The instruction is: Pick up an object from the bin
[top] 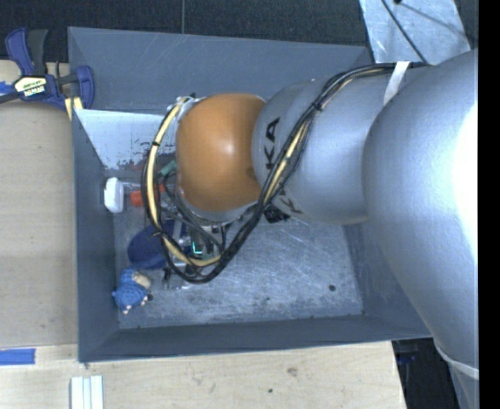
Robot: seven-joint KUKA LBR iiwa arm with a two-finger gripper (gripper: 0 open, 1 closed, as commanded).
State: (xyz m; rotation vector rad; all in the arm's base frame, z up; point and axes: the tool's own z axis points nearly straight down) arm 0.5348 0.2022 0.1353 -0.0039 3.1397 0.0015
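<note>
My gripper (181, 258) is down in the left part of the bin, largely hidden under the arm's orange cover; only its dark body and lower edge show. A dark blue rounded thing (146, 250) lies right against its left side. Just below that, near the bin's front left corner, lies a small blue and tan figure (131, 291). A white cap-like piece (113, 195) with an orange-red bit (135, 198) beside it lies to the upper left of the gripper.
The arm with its orange cover and looped cables spans the bin from the right and hides most of the bin's middle. Bare grey floor shows at the bin's front right.
</note>
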